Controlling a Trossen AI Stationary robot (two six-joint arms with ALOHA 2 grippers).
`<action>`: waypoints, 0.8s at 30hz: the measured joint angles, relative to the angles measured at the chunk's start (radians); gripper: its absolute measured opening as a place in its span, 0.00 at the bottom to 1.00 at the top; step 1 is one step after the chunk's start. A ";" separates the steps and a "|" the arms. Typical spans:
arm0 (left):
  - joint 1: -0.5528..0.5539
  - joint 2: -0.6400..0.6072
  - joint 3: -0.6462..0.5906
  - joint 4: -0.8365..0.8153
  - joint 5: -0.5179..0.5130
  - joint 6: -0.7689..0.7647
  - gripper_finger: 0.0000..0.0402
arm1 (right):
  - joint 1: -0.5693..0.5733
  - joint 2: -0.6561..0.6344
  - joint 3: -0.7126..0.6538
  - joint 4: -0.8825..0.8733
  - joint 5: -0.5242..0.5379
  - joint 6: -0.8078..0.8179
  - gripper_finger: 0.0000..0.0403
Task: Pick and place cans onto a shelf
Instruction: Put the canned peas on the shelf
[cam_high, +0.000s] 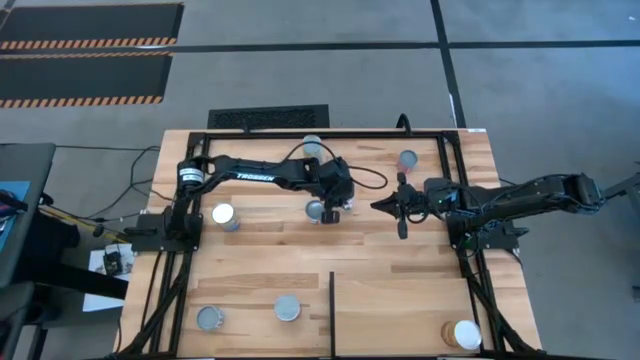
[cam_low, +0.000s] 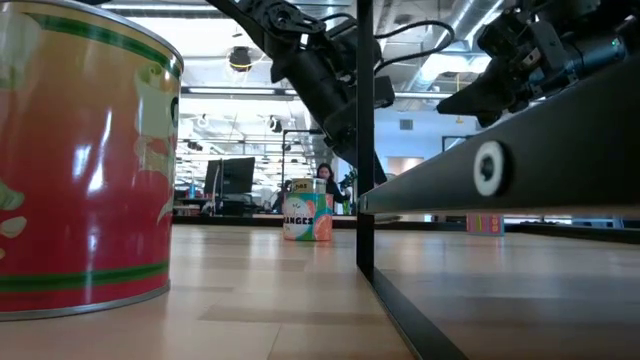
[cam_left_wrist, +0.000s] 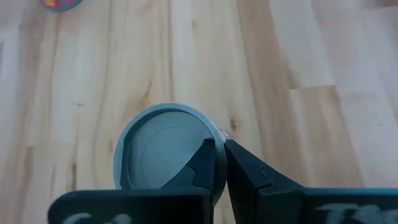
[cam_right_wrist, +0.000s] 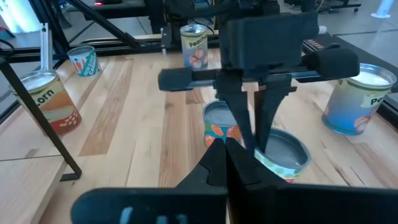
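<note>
My left gripper (cam_high: 330, 205) (cam_left_wrist: 219, 149) points steeply down at mid-table, its fingers shut over the rim of a grey-topped can (cam_left_wrist: 163, 152) (cam_right_wrist: 283, 154) standing upright on the wood. An orange-labelled can (cam_right_wrist: 219, 124) stands just beyond it. My right gripper (cam_high: 380, 207) (cam_right_wrist: 227, 149) hangs shut and holds nothing, a little to the right of them and facing the left gripper. The shelf (cam_high: 400, 310) is the near-right plank section beside the black divider bar (cam_high: 331, 300); a white-topped can (cam_high: 466, 334) stands at its near right corner. My left gripper's shut fingertips (cam_left_wrist: 208, 155) come from above, slanting toward the table's right, and stand over the can's top rim (cam_left_wrist: 205, 127). Whether they touch it I cannot tell.
Other cans stand at the left (cam_high: 224, 215), the far middle (cam_high: 311, 146), the far right (cam_high: 407, 160) and the near left (cam_high: 210, 318) (cam_high: 287, 307). A black metal frame (cam_high: 450, 135) runs around the table. Bare wood lies between the divider bar and the white-topped can.
</note>
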 joint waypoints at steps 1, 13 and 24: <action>-0.002 0.000 0.000 -0.001 0.008 -0.001 0.03 | 0.000 0.000 0.000 0.000 0.000 0.000 0.01; -0.030 0.034 0.000 0.017 -0.017 -0.014 0.08 | 0.000 0.000 0.000 -0.015 0.000 0.009 0.01; -0.033 -0.137 -0.001 -0.085 0.049 -0.002 0.26 | 0.002 0.000 0.000 -0.033 -0.004 0.027 0.17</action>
